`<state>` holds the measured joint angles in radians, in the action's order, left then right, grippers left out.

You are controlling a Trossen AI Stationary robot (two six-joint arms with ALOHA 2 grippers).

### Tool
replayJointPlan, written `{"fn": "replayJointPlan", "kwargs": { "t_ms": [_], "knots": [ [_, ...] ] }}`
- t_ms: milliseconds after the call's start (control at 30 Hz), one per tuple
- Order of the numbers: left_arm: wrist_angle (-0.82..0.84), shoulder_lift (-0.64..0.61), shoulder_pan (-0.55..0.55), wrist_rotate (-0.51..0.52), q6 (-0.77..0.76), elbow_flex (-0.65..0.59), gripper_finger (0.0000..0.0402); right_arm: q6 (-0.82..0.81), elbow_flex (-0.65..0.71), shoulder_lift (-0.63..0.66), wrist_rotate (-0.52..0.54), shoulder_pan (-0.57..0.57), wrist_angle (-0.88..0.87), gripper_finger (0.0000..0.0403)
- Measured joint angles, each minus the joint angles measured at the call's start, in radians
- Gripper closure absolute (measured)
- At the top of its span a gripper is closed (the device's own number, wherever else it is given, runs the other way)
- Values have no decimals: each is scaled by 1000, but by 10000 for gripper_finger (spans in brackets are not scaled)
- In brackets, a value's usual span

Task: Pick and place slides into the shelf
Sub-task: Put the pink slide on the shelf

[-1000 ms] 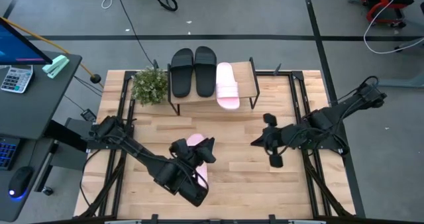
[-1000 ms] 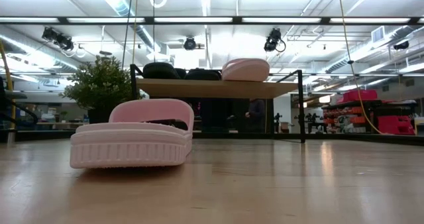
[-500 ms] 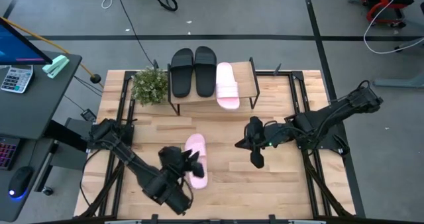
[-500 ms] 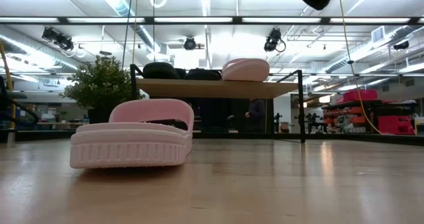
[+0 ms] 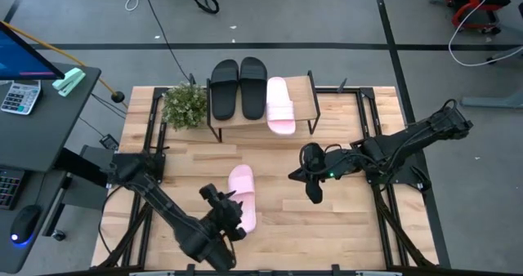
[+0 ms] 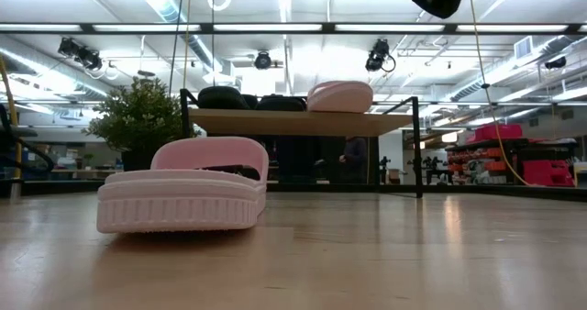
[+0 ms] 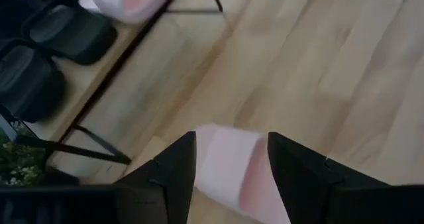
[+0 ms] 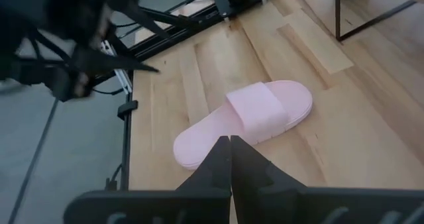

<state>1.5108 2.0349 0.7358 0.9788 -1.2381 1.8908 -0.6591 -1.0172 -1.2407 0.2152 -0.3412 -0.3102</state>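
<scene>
Loose pink slide (image 5: pixel 242 197) on bench (image 5: pixel 343 227), long axis toward shelf (image 5: pixel 302 92). Left end effector (image 5: pixel 222 220) nearest, fingers apart, beside slide's left edge. Right end effector (image 5: pixel 312 180) together, well aside.

A pink slide (image 6: pixel 183 183) sits near-left on the wooden surface (image 6: pixel 367 255) — far behind, the shelf (image 6: pixel 303 122) carries a pink slide and black slides (image 6: pixel 246 98).
</scene>
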Motion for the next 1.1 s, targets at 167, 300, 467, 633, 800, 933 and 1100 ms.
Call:
{"fn": "replayJointPlan", "kwargs": {
  "t_ms": [167, 300, 467, 633, 800, 933, 1100],
  "knots": [
    [35, 101, -12, -61, 72, 0, 200, -4, 0, 0, 0, 0, 1, 403],
    [56, 160, -15, -100, 66, 0, 195, -3, 0, 0, 1, 0, 2, 403],
    [43, 190, -16, -85, 55, -41, 193, -2, 0, 0, 1, 0, 1, 402],
    [48, 184, -15, -89, -116, -151, 201, -3, 0, 0, 1, 0, 2, 402],
    [7, 177, -19, -96, -162, -197, 216, -2, 0, 0, 0, 0, 2, 402],
    [-114, 176, -30, -93, -74, -197, 228, -1, 0, 0, 0, 0, 2, 402],
    [-152, 176, -62, -90, -29, -197, 225, 0, 0, 0, 0, 0, 2, 402]
  ]
}}
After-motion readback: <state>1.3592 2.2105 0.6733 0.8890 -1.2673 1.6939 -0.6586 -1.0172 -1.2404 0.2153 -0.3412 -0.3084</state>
